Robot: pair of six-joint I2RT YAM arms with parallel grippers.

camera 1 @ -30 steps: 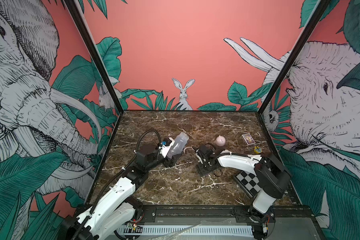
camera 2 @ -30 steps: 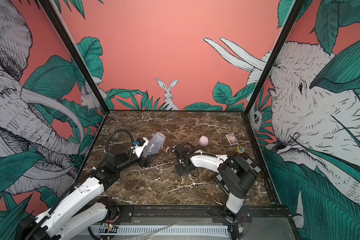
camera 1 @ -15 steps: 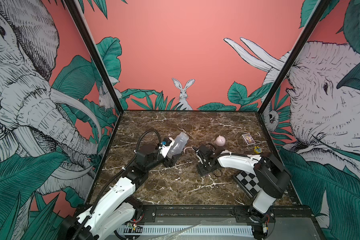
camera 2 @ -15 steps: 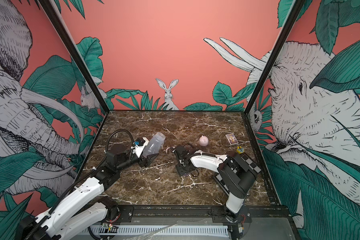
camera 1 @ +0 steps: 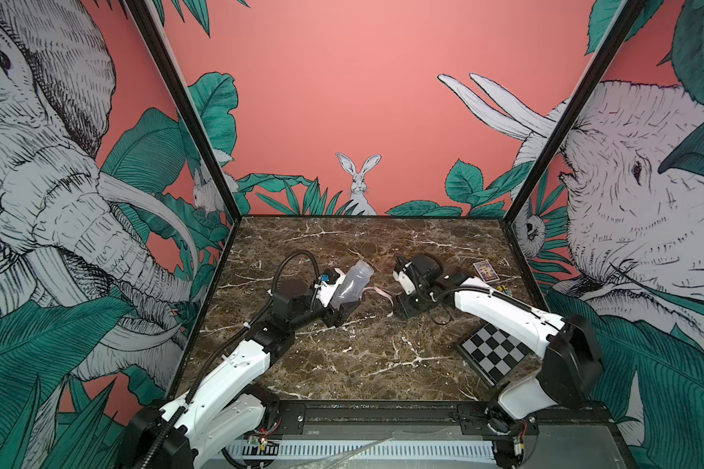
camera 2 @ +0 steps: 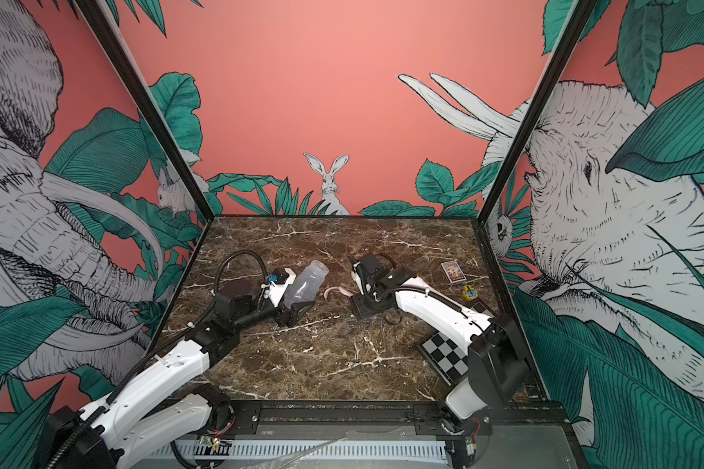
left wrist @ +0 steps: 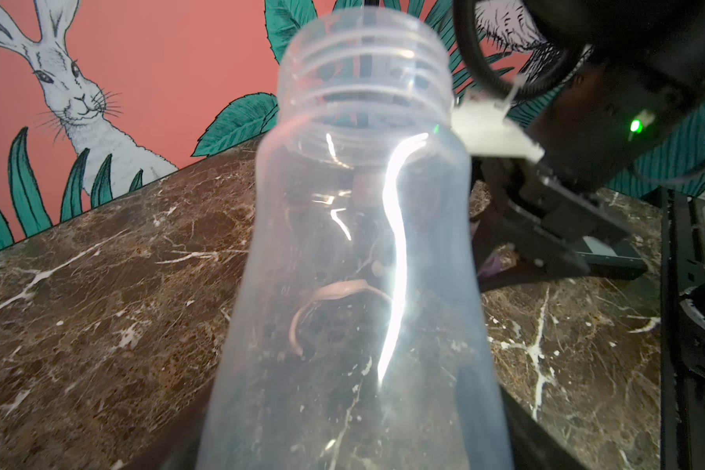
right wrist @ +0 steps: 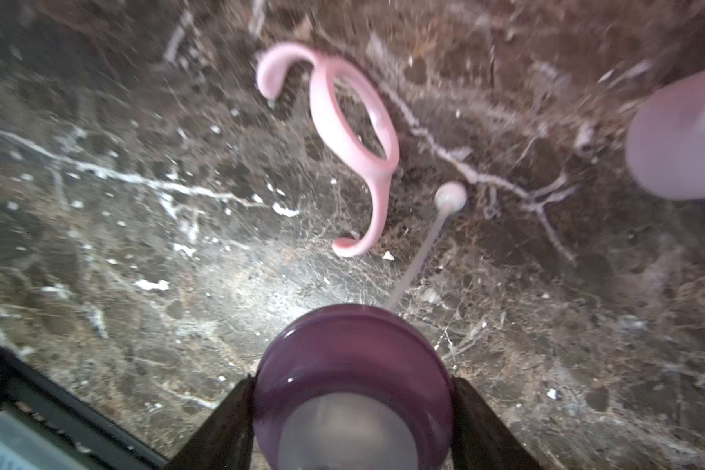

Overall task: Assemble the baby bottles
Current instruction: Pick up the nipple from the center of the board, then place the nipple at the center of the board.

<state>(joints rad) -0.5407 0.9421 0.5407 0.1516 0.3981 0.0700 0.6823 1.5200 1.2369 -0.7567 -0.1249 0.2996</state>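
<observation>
On the marble table: two parts gripped, two lying loose

Near the middle of the brown, white-veined table (camera 1: 366, 357), the left gripper (camera 1: 336, 302) is pressed onto the base of the bottle body (camera 1: 352, 282); the body is lifted and tilted, with its threaded open neck toward the back wall. The right gripper (right wrist: 353, 407) pinches the purple collar (right wrist: 353, 366) between both fingers (right wrist: 479, 427), low over the table; a thin pale straw (right wrist: 418, 252) reaches out from the collar and ends in a small ball.

Between the two grippers the handle ring (camera 2: 338, 290) lies flat, touching neither; the ball is just beside one of its handles. At the right side are a card box (camera 1: 485, 270), a small yellow object (camera 2: 469, 291) and a checkerboard (camera 1: 496, 353); the right arm (camera 1: 504, 316) partly covers the checkerboard.

The right wrist view shows the collar, the straw and the dome cap (right wrist: 684, 138), which is blurred at the frame edge; in both top views the arm hides them. The left wrist view shows the ring as a dim curve through the frosted, glossy plastic of the body. The ring itself is a smooth pale pink hoop with two hooked handles.
</observation>
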